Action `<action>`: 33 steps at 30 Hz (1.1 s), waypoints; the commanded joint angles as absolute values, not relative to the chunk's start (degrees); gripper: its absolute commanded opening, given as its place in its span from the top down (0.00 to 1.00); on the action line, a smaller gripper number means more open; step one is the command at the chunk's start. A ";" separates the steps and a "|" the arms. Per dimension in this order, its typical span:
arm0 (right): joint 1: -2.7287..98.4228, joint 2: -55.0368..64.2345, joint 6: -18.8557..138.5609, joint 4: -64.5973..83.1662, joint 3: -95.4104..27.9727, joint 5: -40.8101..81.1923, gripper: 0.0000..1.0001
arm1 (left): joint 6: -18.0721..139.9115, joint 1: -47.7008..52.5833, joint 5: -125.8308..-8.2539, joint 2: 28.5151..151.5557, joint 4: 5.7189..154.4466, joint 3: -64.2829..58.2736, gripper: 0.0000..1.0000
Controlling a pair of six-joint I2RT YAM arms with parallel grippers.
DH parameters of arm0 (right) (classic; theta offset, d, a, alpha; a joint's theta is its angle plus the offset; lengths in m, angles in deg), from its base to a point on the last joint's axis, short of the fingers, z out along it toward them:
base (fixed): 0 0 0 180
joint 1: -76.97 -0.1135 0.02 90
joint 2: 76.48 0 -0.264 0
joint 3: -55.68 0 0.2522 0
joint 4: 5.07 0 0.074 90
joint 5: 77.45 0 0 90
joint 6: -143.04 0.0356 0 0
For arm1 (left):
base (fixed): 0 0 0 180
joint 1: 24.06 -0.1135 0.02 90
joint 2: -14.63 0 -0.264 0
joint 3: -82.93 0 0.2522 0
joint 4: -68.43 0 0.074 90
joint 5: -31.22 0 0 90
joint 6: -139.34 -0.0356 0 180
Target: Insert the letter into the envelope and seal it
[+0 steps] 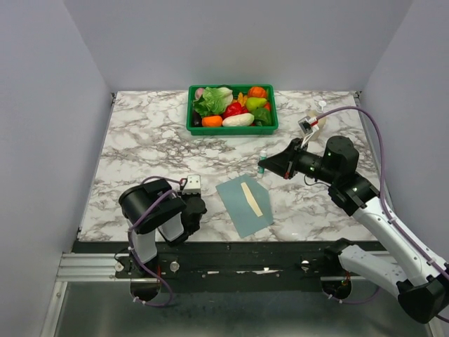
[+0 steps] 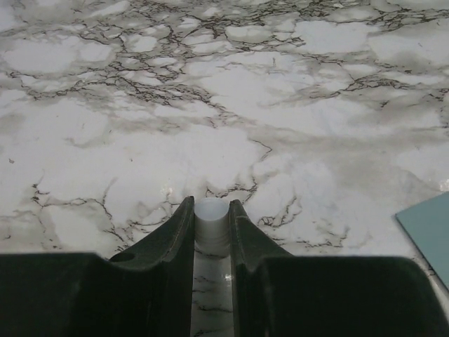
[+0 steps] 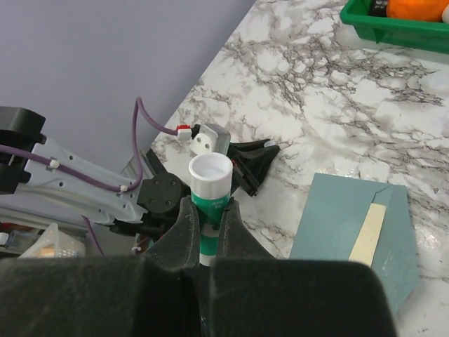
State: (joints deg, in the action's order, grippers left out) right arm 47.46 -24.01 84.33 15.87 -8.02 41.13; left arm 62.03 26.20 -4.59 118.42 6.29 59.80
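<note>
The teal envelope point(image 1: 242, 207) lies flat near the table's front middle. A narrow cream strip point(image 1: 251, 199), apparently the letter's edge, shows along its opening; the rest of the letter is hidden. The envelope also shows in the right wrist view point(image 3: 337, 225) and its corner in the left wrist view point(image 2: 429, 233). My right gripper point(image 1: 266, 167) hovers above and behind the envelope, shut on a green-and-white glue stick point(image 3: 210, 189) with its open end up. My left gripper point(image 1: 199, 207) rests left of the envelope, shut on a small white cap point(image 2: 212, 214).
A green basket point(image 1: 231, 130) of toy vegetables stands at the back middle. A small white object point(image 1: 316, 116) lies at the back right. My left arm point(image 3: 77, 186) lies low along the near edge.
</note>
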 commanded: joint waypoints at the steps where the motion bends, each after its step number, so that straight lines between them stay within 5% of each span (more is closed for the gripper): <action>1: 47.44 -24.89 83.01 17.30 -7.04 42.61 0.99 | 70.42 25.69 -1.13 122.55 -14.76 61.08 0.89; 11: 47.44 -23.75 82.83 17.30 -7.04 42.70 0.99 | 75.01 27.97 1.51 126.25 -14.76 63.80 0.51; 18: 47.44 -23.75 82.83 17.30 -7.13 42.78 0.99 | 60.80 33.84 7.38 105.99 -10.56 64.78 0.01; 21: 47.44 -24.01 82.74 17.57 -7.30 42.52 0.99 | 64.49 35.62 13.38 85.97 16.33 58.20 0.01; 22: 47.44 -24.10 82.66 17.83 -7.39 42.35 0.99 | 73.33 35.18 12.59 80.34 31.32 54.70 0.01; 23: 47.53 -24.19 82.48 17.83 -7.30 41.91 0.99 | 81.08 33.70 9.71 71.84 63.06 46.22 0.01; 26: 47.53 -24.36 81.96 18.27 -7.22 41.56 0.99 | 93.12 30.00 6.71 64.06 90.62 36.86 0.01; 33: 47.53 -22.96 80.73 18.27 -6.86 44.45 0.99 | 83.19 29.73 -12.12 55.42 104.51 27.34 0.01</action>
State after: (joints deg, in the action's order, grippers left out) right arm 47.46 -23.64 82.58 17.79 -7.51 41.87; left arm 85.07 29.94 2.28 57.52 83.18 30.25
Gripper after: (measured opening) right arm 0.061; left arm 0.986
